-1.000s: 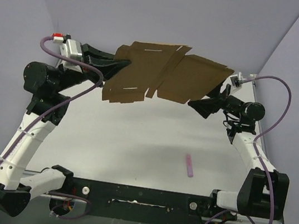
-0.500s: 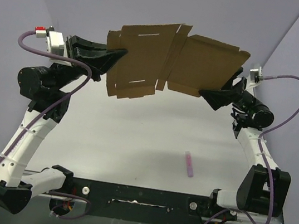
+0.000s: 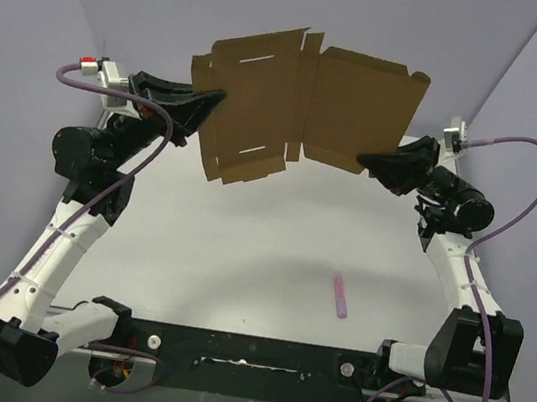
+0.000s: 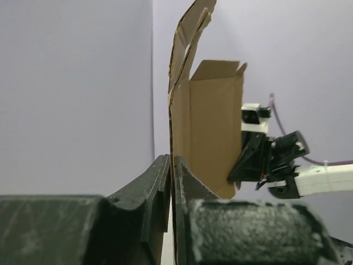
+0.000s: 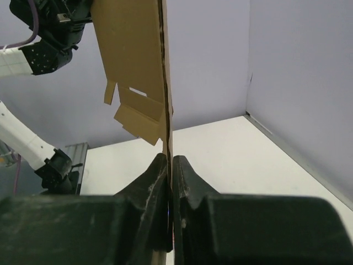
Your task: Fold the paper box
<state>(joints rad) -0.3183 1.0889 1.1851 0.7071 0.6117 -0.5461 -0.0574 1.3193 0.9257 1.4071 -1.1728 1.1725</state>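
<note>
The paper box (image 3: 349, 102), a flat cardboard sheet not yet folded, hangs upright in the air well above the table (image 3: 241, 248), stretched between both arms. It looks light, stiff across its panels, floppy at the creases and apt to slip, so the outer panel edges seem the best hold. The left gripper (image 3: 215, 100) pinches its left edge and the right gripper (image 3: 364, 159) its lower right edge, both arms raised, fingers pointing inward.
</note>
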